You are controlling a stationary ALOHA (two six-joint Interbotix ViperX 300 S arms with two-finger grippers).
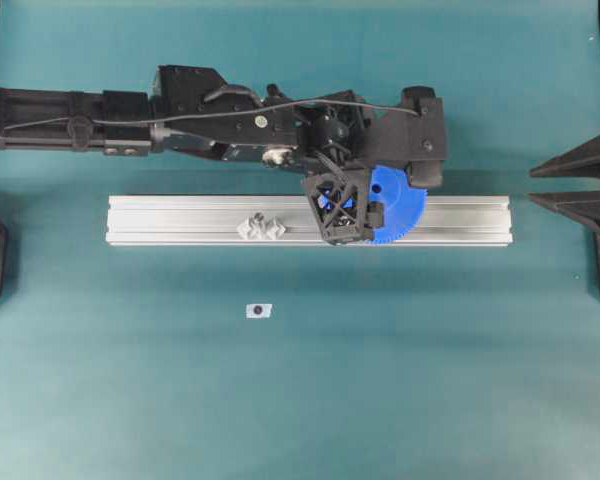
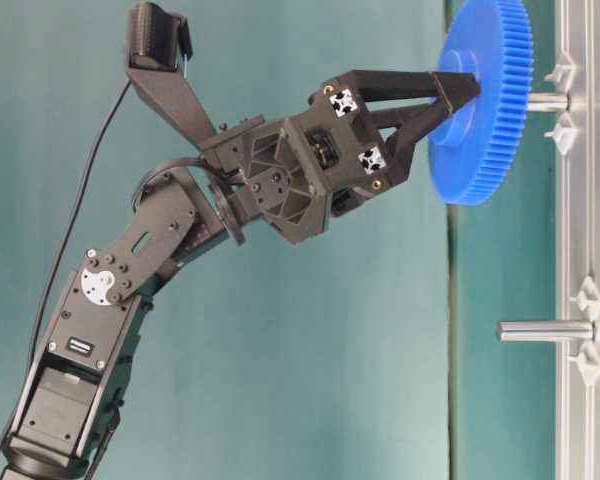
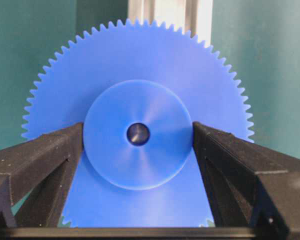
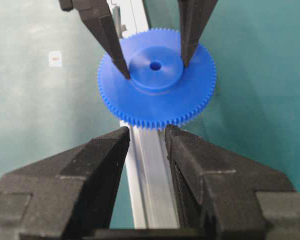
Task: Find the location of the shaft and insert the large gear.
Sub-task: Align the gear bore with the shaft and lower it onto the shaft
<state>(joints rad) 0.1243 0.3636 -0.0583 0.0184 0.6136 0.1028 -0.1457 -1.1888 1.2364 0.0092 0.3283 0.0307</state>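
The large gear (image 1: 405,212) is a bright blue toothed disc lying flat over the aluminium rail (image 1: 180,220), threaded on a grey shaft (image 2: 546,101). The pin's end shows in the centre hole (image 3: 138,134). A short length of shaft is bare between gear and rail. My left gripper (image 2: 450,108) points straight at the gear (image 3: 140,75). It holds the raised hub (image 4: 155,67) between its fingertips. My right gripper (image 4: 146,131) hangs open beyond the rail's right end, holding nothing.
A second grey pin (image 2: 545,330) with its two translucent mounts (image 1: 262,226) stands free further left on the rail. A small white tag with a dark dot (image 1: 258,310) lies on the teal mat in front of the rail.
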